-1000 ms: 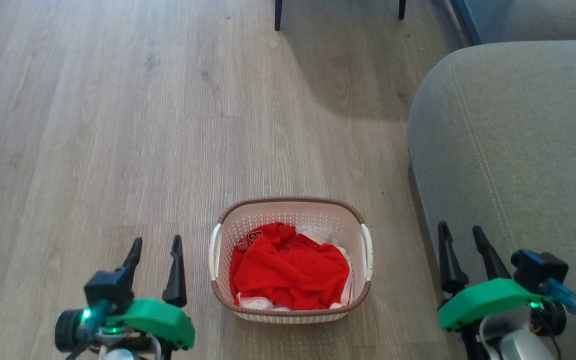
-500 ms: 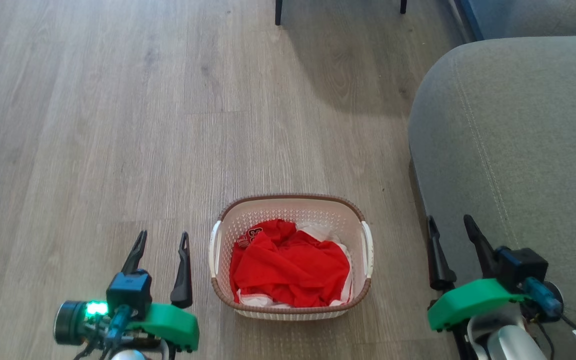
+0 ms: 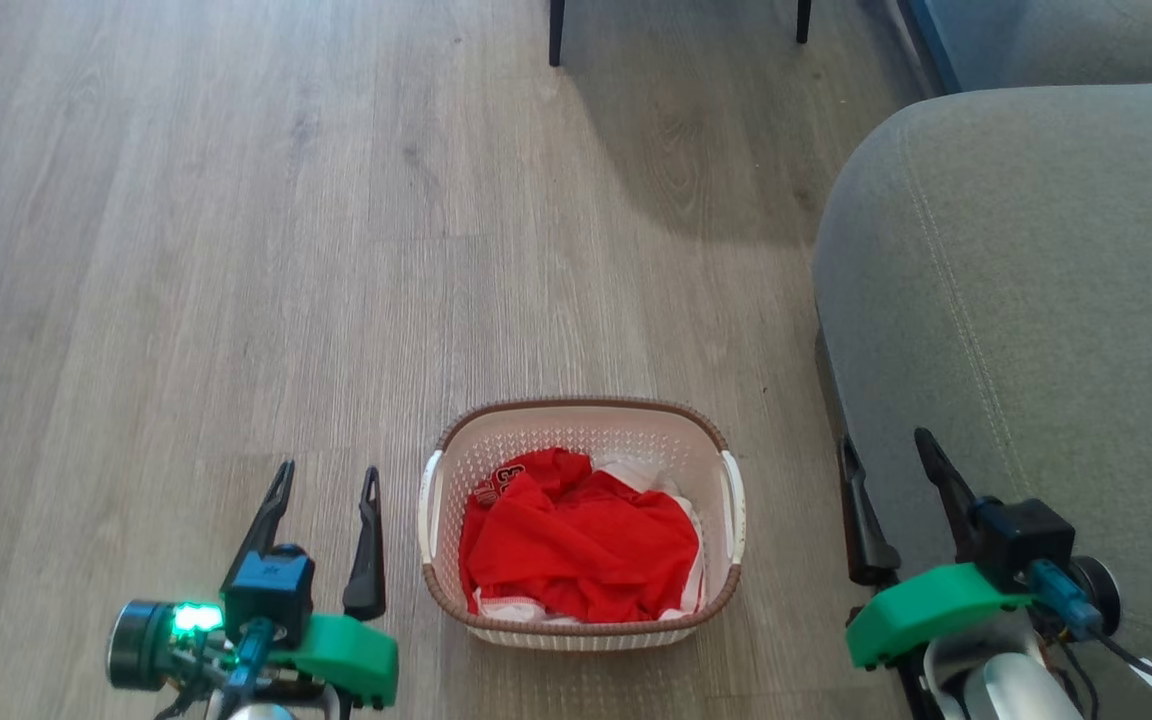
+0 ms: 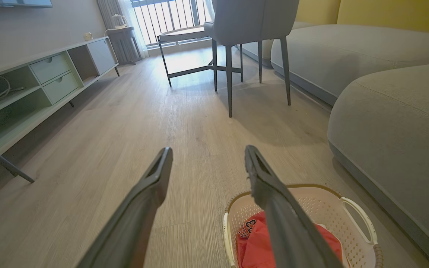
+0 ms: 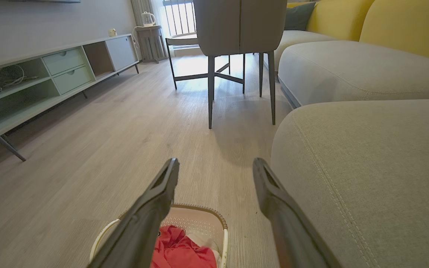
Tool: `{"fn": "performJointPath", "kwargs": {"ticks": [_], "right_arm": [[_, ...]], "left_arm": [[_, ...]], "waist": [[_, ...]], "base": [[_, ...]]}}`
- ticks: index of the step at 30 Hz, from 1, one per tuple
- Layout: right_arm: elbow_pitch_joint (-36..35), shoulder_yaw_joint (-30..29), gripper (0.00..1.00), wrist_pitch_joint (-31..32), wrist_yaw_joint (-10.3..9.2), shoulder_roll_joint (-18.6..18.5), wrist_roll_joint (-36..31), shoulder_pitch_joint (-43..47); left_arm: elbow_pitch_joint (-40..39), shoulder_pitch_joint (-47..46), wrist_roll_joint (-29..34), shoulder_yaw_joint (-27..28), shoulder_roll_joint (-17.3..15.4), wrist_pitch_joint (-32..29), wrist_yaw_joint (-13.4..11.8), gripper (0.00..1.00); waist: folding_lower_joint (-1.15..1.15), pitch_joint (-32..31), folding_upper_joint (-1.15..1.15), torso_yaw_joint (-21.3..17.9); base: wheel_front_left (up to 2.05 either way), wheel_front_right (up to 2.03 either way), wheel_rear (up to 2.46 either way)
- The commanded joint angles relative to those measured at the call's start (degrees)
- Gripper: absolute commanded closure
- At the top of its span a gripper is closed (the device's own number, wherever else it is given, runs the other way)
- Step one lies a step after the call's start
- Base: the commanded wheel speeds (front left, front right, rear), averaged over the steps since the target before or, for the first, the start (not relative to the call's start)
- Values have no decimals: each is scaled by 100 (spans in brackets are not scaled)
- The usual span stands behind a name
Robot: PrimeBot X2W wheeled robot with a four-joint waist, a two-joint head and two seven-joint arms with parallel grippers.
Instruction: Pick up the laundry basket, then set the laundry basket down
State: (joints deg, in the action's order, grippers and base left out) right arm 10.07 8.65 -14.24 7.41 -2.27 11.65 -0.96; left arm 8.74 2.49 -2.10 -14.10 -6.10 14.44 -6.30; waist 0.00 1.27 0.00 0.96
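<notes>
Grey wood floor [image 3: 236, 250], laundry basket [image 3: 581, 405] of red and white clothes [image 3: 576, 540] between left gripper [image 3: 328, 470] and right gripper [image 3: 884, 440], both spread-fingered

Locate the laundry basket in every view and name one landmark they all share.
Head view: laundry basket at lower centre, on the floor.
Left wrist view: basket at lower right, cut by the bottom edge.
Right wrist view: basket at the bottom edge, left of centre.
Shared landmark: the grey sofa, right of the basket in all three.
</notes>
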Motion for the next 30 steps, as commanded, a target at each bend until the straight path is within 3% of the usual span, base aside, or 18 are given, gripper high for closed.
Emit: {"fn": "performJointPath", "kwargs": {"ticks": [1, 16, 30], "right_arm": [[-169, 136, 0, -75, 8, -61, -22, -208], [-146, 127, 0, -75, 8, -61, -20, -172], [214, 116, 0, -75, 8, -61, -55, -641]], "left_arm": [[-137, -130, 18, 205, -47, 56, 8, 0], [-132, -69, -8, 268, 9, 56, 68, 0], [277, -533, -298, 501, 193, 56, 307, 0]], "waist": [[0, -10, 0, -2], [0, 25, 0, -1], [0, 728, 0, 11]], "base": [[0, 0, 0], [0, 0, 0], [0, 0, 0]]}}
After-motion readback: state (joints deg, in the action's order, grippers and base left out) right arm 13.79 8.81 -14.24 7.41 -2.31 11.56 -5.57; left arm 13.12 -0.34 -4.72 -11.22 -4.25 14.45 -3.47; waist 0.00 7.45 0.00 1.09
